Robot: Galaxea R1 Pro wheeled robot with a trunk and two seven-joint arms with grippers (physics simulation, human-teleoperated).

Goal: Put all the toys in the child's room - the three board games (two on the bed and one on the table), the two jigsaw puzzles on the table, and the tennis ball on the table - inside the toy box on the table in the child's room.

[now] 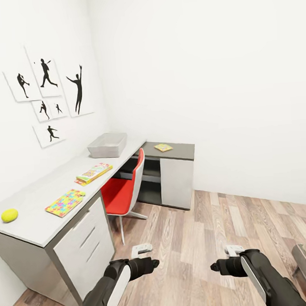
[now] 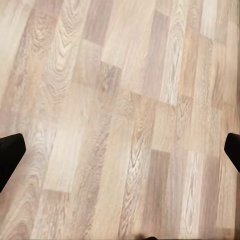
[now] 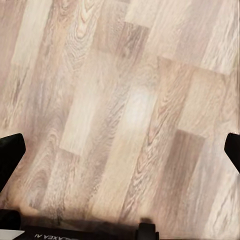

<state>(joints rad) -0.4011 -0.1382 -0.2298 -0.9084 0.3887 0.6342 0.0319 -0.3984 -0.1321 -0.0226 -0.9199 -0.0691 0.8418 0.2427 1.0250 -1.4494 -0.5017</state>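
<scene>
Grey tabletop carried tennis ball near front corner, jigsaw puzzle beside it, SKIP-BO board game further along, toy box at far end. Second puzzle lay on lower cabinet top. Judged slabs thin, stiff, light: pinch overhanging edge; ball fuzzy, would roll. Red chair crowded desk front. Left gripper, right gripper: fingers spread wide, empty, over plank floor.

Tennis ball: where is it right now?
In the head view the tennis ball sits at the near left end of the table, left of a jigsaw puzzle and far from the toy box.
</scene>
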